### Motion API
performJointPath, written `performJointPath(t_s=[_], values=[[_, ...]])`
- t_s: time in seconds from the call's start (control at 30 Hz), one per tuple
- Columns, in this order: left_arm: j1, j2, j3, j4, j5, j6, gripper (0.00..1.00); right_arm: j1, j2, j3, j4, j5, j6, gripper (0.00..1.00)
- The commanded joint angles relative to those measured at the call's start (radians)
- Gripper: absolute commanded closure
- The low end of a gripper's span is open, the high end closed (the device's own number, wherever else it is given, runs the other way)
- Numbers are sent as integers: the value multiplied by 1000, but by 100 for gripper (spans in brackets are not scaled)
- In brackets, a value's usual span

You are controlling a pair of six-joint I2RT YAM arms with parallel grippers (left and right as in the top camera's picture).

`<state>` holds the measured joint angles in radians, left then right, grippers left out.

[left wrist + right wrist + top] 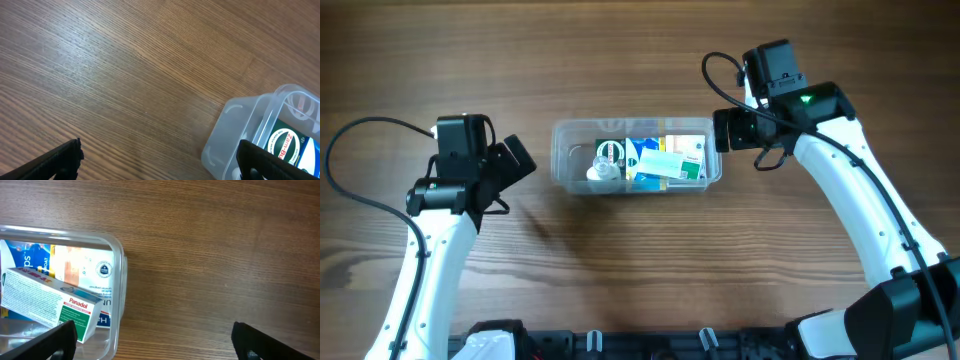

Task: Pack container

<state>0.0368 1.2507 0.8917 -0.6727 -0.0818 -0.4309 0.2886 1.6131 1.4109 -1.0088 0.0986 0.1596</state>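
Observation:
The clear plastic container point(563, 160) sits on the wooden table at the middle, holding several small medicine boxes point(665, 160) and a white bottle point(600, 172). My left gripper point(515, 160) is open and empty just left of the container's left end, whose corner shows in the left wrist view point(235, 125). My right gripper point(732, 130) is open and empty at the container's right end. In the right wrist view the container's corner point(117, 260) and a white and green Panadol box point(50, 302) show on the left.
Bare wooden tabletop point(640, 270) lies all round the container. Black cables point(360, 160) run from both arms.

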Motion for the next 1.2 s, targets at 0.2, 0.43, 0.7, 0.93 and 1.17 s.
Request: performJointPath(t_s=[0.2,0.43,0.7,0.93,1.17], values=[[5,-11,0,0,-10,5,0,2,-4,14,5,13,-2,0],[5,-11,0,0,-10,5,0,2,-113,14,5,13,-2,0],[5,-11,0,0,-10,5,0,2,-417,14,13,137,-2,0],[5,-11,0,0,-10,5,0,2,-747,-55,12,101,5,0],[5,-11,0,0,-10,5,0,2,-1176,-261,94,11,12,0]])
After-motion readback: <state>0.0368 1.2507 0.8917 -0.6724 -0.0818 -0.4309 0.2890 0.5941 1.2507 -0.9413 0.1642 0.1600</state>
